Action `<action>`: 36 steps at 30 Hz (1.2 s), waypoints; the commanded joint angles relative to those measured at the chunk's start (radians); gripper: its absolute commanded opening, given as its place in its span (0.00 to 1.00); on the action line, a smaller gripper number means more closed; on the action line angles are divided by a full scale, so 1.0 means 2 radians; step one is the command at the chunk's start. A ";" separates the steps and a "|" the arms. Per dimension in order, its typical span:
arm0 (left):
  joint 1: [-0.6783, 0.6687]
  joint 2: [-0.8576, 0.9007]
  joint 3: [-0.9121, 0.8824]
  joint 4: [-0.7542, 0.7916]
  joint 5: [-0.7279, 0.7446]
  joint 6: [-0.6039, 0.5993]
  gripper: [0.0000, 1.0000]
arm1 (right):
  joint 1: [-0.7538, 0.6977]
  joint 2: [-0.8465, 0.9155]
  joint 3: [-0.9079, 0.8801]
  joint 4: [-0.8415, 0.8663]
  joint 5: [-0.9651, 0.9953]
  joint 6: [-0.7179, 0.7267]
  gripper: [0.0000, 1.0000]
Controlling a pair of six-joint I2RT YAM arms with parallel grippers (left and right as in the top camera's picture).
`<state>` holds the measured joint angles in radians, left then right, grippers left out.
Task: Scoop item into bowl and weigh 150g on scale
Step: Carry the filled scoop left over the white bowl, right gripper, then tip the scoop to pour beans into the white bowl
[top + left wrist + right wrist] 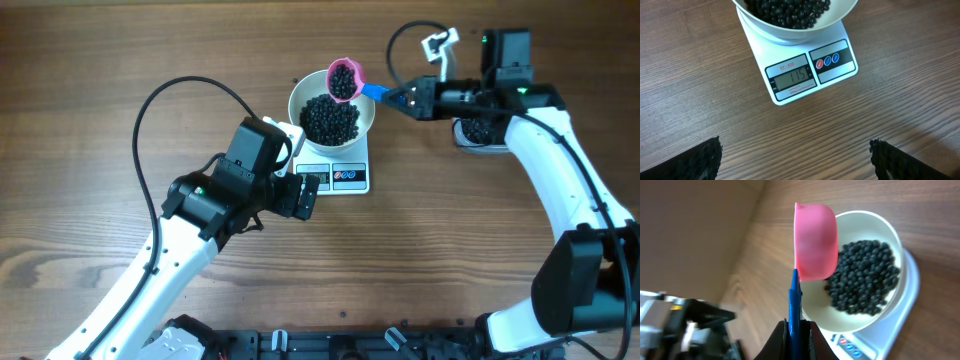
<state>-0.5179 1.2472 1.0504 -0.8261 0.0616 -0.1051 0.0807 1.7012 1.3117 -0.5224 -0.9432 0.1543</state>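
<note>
The item (pixel 330 118) is lying in one white bowl (pixel 298 100) on one scale (pixel 348 177); the right gripper (pixel 402 98) is clamping one pink scoop (pixel 343 80) at one o'clock, the left gripper (pixel 795 155) is gaping at six, one tub (pixel 468 142) sitting half hidden at three

Black beans (pixel 330 120) heaped in white bowl (pixel 297 108), bowl upright on flat white scale (pixel 348 176), scale showing 115
</note>
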 commanded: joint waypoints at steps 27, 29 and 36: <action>0.002 -0.004 0.010 0.000 0.004 0.011 1.00 | 0.071 -0.031 0.001 -0.003 0.167 -0.165 0.04; 0.002 -0.004 0.010 0.000 0.004 0.011 1.00 | 0.078 -0.034 0.001 -0.003 0.175 -0.173 0.04; 0.002 -0.004 0.010 0.000 0.004 0.011 1.00 | 0.079 -0.045 0.001 -0.003 0.201 -0.182 0.04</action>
<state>-0.5179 1.2472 1.0504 -0.8261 0.0616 -0.1051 0.2379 1.6527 1.3113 -0.5316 -0.5892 -0.1810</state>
